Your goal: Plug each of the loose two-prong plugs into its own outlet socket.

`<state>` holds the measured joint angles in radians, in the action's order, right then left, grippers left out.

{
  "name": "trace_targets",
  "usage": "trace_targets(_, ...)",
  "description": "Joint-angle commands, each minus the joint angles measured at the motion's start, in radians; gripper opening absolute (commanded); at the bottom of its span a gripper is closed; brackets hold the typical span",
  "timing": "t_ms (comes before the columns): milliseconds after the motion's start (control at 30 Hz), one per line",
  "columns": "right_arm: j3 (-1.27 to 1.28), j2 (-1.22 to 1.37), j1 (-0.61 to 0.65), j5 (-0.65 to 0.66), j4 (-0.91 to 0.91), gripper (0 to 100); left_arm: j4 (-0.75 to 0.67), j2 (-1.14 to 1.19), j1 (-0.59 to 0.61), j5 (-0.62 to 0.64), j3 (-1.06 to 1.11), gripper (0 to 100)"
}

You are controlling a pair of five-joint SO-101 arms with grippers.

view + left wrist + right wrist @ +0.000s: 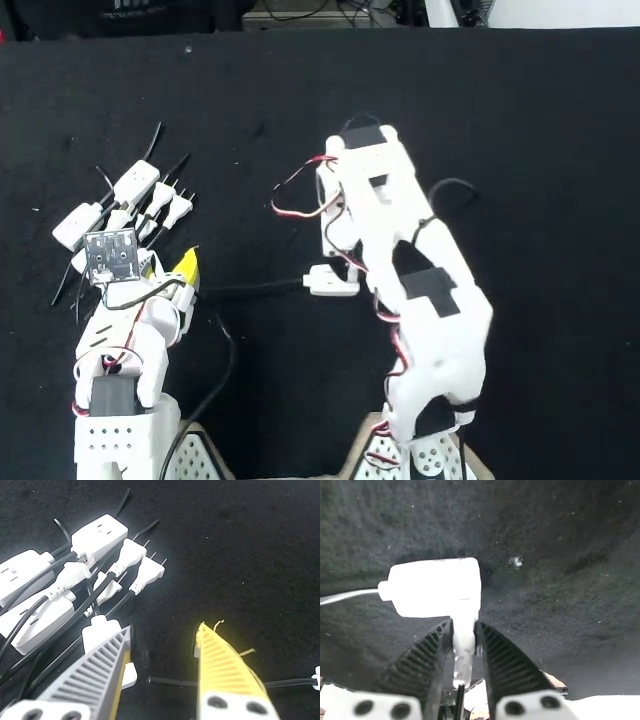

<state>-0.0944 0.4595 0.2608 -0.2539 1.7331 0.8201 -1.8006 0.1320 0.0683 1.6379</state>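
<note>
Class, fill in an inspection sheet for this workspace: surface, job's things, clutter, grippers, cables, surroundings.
Surface: black cloth covering the table.
Job's things: outlet sockets and loose plugs heaped together at one side; white connector apart, mid-table.
Clutter: nothing seen.
Grippers: left gripper open beside the heap; right gripper shut on the white connector.
Cables: black cords tangled through the heap; black cable runs from the connector toward the left gripper.
Surroundings: dark equipment beyond the far edge.

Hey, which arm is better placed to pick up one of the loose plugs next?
Left. The left fingers are open beside the loose plugs and sockets. The right fingers are shut on a white connector, apart from that pile.
</note>
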Motion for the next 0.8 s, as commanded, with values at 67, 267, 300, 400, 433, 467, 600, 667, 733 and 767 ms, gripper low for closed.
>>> trace_targets(67,-0.15,0.125,0.046,-0.008,0.026,1.0,-0.014,-0.008,0.005,0.009,-0.019,21)
trace_targets(267,-0.177,0.163,0.044,0.074,0.028,1.1,-0.014,-0.008,0.005,0.009,-0.019,21)
trace_targets(300,-0.179,0.16,0.043,0.11,0.028,1.1,-0.014,-0.008,0.004,0.009,-0.019,21)
trace_targets(400,-0.162,0.116,0.043,0.13,0.028,2.5,-0.015,-0.008,0.001,0.009,-0.021,21)
trace_targets(433,-0.148,0.091,0.043,0.13,0.028,5.1,-0.018,-0.008,0.002,0.009,-0.021,21)
trace_targets(467,-0.131,0.062,0.046,0.13,0.028,9.0,-0.02,-0.008,0.004,0.009,-0.021,21)
trace_targets(600,-0.059,-0.071,0.064,0.14,0.029,30.3,-0.021,-0.008,-0.001,0.009,-0.021,21)
trace_targets(667,-0.041,-0.125,0.078,0.18,0.029,40.3,-0.021,-0.008,-0.001,0.009,-0.021,21)
trace_targets(733,-0.036,-0.17,0.092,0.238,0.028,47.5,-0.021,-0.008,-0.001,0.009,-0.021,21)
trace_targets(767,-0.035,-0.193,0.097,0.264,0.028,49.5,-0.021,-0.008,-0.001,0.009,-0.021,21)
